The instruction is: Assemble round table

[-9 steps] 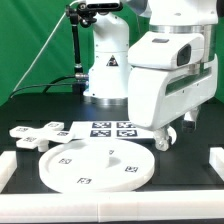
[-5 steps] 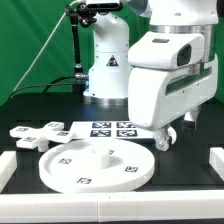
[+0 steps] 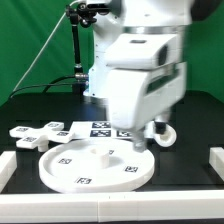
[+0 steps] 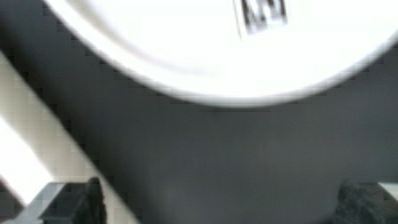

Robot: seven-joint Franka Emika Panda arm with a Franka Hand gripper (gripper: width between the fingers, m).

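Note:
The large round disc (image 3: 92,165) lies flat on the black table at the front middle, with small tags on top. Its rim and one tag also show in the wrist view (image 4: 160,60). The cross-shaped piece (image 3: 35,133) lies at the exterior view's left. The short cylinder post (image 3: 163,135) lies at the right, just behind the disc. My gripper (image 4: 217,205) is open and empty, with its fingertips (image 4: 68,205) wide apart over bare black table beside the disc's rim. In the exterior view the gripper shows, blurred.
The marker board (image 3: 108,129) lies flat behind the disc. White rails (image 3: 215,160) border the table at the front and sides; one shows as a pale strip in the wrist view (image 4: 18,130). My arm's base (image 3: 95,70) and a green curtain stand behind.
The arm has swung toward the exterior view's left and now hangs over the far edge of the disc, blurred by motion. The parts have not moved.

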